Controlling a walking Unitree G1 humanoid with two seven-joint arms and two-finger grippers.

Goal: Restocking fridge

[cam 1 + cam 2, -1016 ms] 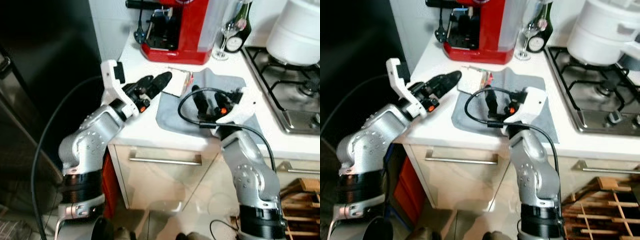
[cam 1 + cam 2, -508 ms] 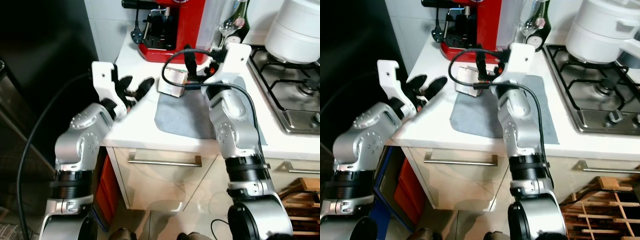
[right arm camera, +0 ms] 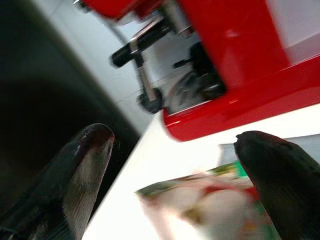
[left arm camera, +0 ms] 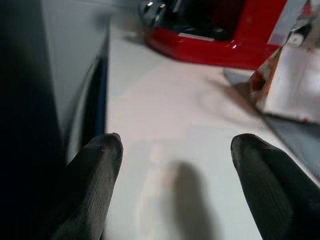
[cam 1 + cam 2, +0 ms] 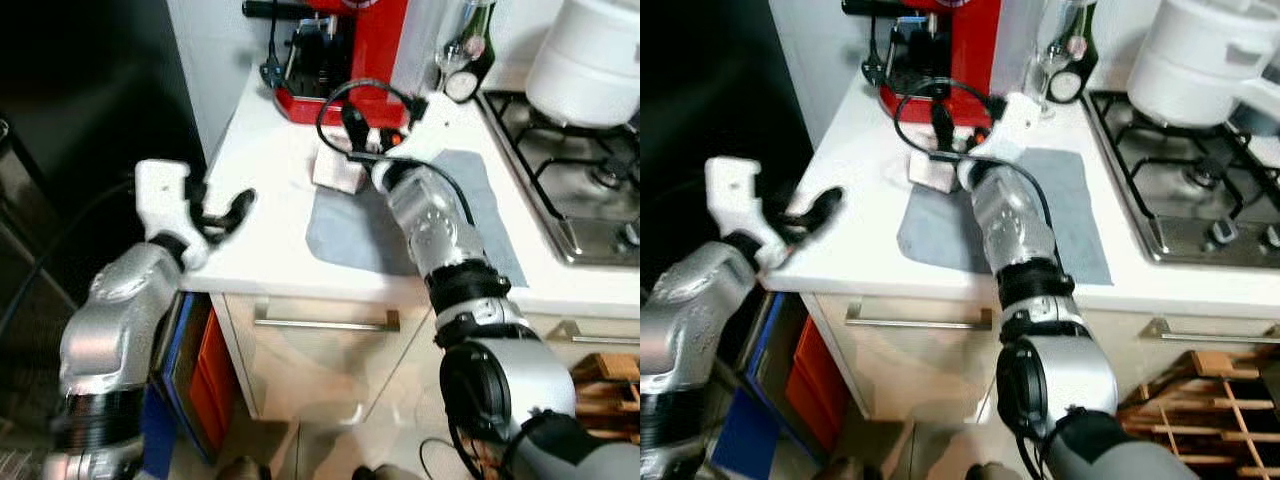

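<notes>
Right gripper hovers wide open, holding nothing, just over small carton on table by red coffee machine; carton probably light w/ soft walls, so grip flat sides gently.

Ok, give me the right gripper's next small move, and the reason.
Probably ease the right gripper down and shut it on the carton: its fingers are spread open just above the carton, which stands on the counter in front of the red coffee machine.
</notes>
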